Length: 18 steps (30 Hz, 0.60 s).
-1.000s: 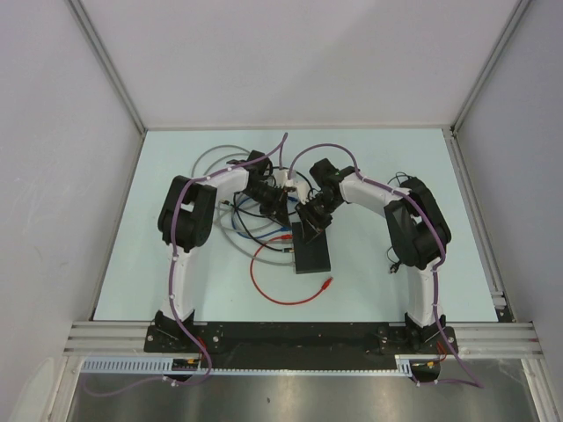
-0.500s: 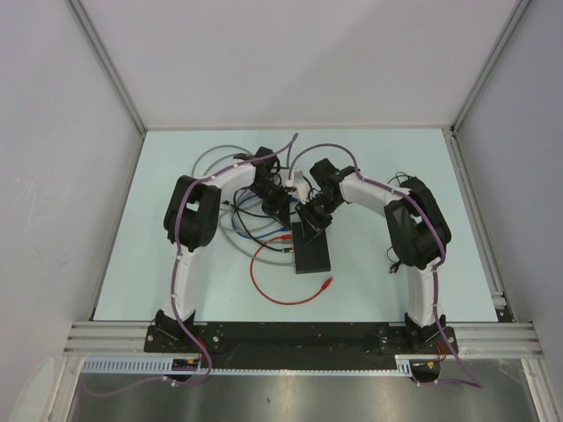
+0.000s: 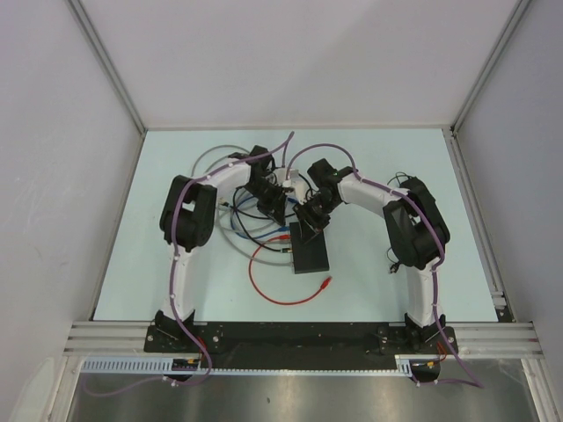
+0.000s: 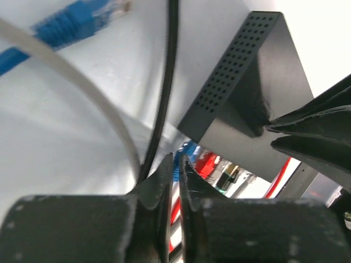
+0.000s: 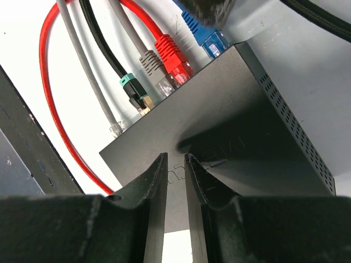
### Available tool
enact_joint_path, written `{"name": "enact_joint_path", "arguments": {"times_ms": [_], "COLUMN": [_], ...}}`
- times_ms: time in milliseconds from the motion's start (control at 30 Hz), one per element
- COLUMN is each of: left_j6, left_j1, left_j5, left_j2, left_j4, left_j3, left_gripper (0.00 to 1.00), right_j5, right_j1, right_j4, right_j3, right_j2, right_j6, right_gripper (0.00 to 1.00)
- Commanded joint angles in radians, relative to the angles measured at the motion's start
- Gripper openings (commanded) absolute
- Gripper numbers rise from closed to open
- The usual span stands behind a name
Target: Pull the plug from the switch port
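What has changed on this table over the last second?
Little. The left arm swayed right at the elbow, then back; the left end effector stays nearly shut by the blue plug. The right end effector still presses on the switch, and the blue plug remains in its port.

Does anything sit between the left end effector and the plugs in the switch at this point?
Nothing visible does. The left end effector is at the port edge of the switch, with the blue plug right at its tips. A black cable and a grey cable pass beside it, not across the gap.
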Motion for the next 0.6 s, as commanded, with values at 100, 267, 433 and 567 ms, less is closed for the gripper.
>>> {"name": "enact_joint_path", "arguments": {"times_ms": [100,267,433,567], "left_j6": [-0.016,-0.035,-0.052,-0.047], "left_j1": [0.075,0.093,0.095,0.093], "left_j5": [-0.042,0.068,0.217,0.225], "left_j2": [-0.012,0.026,0.061,0.086], "left_j4": [0.068,0.092,0.105,0.111], "left_j3": [-0.067,-0.094,-0.082,-0.07], "left_gripper": [0.36,0.45,0.47,0.47], "right_j5": [0.08,0.083,0.087,0.094], "right_j1": [0.018,0.019,0.021,0.025], "right_j4": [0.015,0.012,0.007,0.007], "right_j3": [-0.019,-0.019,-0.017,-0.017], "right_j2": [0.069,0.069,0.075,0.074], "right_j6": [-0.032,-0.032,-0.032,-0.032], "right_gripper": [0.26,0.26,0.27,0.27]}}
